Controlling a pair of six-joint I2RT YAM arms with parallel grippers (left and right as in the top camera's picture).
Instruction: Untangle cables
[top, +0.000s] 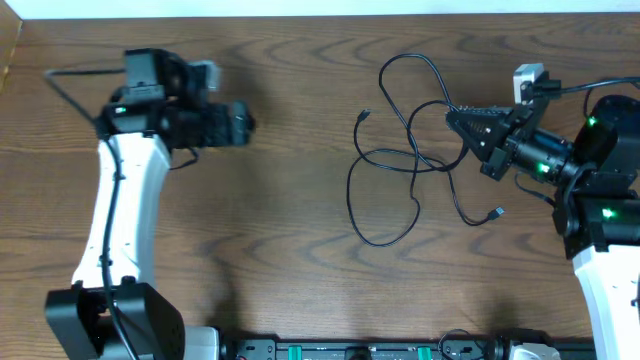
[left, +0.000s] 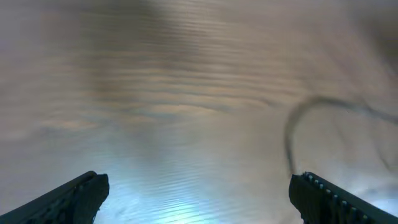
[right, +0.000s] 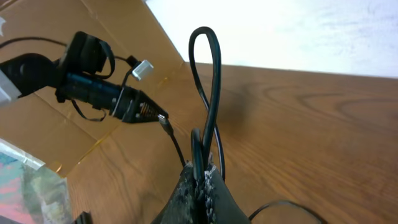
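1. Overhead view. Your left gripper (top: 243, 122) hangs over the bare wooden table (top: 290, 250) with its jaws spread wide and nothing between them. The cables (top: 385, 165), thin black cords in overlapping loops, lie well apart from it, out beyond its fingertips. From there it can probably approach without dragging anything.
2. Same view. Your right gripper (top: 455, 118) is pinched tight on one strand at the edge of the tangle nearest to it. The other loops fan away from its tip. One plug end (top: 498, 212) lies loose just beside this gripper, and a second plug end (top: 365, 115) lies on the far side of the tangle. The pinch looks like an anchor, so that one cord can be drawn out of the others.
3. Left wrist view, blurred. Two fingers (left: 74, 196) sit far apart at the bottom corners, with only table between them. A faint curve of cable shows ahead of one finger; which cord it is cannot be told.
4. Right wrist view. The fingers (right: 186, 199) meet on a black cord, which rises above their tips as a tall narrow loop (right: 214, 81). Lifted like this, the strand is probably easier to tell from its neighbours.
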